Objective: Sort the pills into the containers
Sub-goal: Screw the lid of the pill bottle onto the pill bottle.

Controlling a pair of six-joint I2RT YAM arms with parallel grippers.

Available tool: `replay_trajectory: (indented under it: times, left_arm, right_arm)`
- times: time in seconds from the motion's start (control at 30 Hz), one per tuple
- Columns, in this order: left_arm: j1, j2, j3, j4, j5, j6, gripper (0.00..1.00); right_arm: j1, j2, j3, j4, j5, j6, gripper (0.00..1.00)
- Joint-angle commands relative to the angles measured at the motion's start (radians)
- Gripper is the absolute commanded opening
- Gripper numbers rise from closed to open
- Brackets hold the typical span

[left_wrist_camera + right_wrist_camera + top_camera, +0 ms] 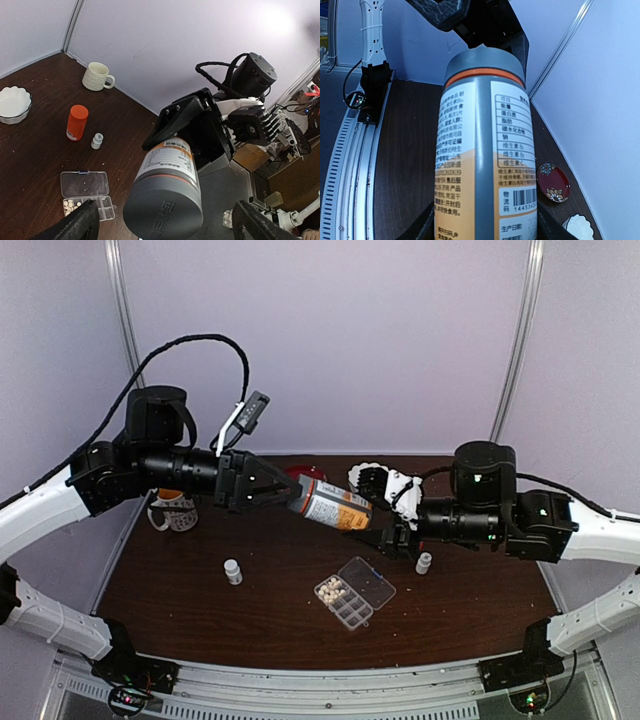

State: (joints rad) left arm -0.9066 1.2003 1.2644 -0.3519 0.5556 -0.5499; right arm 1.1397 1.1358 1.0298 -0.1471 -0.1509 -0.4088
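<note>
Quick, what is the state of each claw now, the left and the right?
Left claw: open wide around the cap of the bottle, not gripping.
Right claw: closed on the bottle's lower end, holding it.

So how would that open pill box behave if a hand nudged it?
Probably light and apt to slide: the pill box is thin clear plastic lying flat on the smooth table. Its lid lies open, so a bump could well scatter the pills at one end. Being flat and rectangular, it seems unlikely to roll or tip.
</note>
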Motion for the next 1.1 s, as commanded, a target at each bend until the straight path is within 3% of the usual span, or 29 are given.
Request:
replay_trajectory:
  times: [0.0, 0.53, 1.07]
  left_arm:
    - [0.004, 0.001, 0.008, 0.044, 0.045, -0.018, 0.94]
    - [0.003, 0.007, -0.007, 0.039, 0.071, -0.01, 0.85]
    - [0.002, 0.009, -0.012, 0.021, 0.077, 0.02, 0.91]
  right_arm:
    - [0.009, 0.01, 0.047, 0.011, 0.023, -0.01, 0.0]
    - [0.012, 0.045, 0.07, -0.001, 0.043, -0.007, 0.0]
    - [0.013, 0.044, 0.065, 0.012, 0.049, -0.001, 0.0]
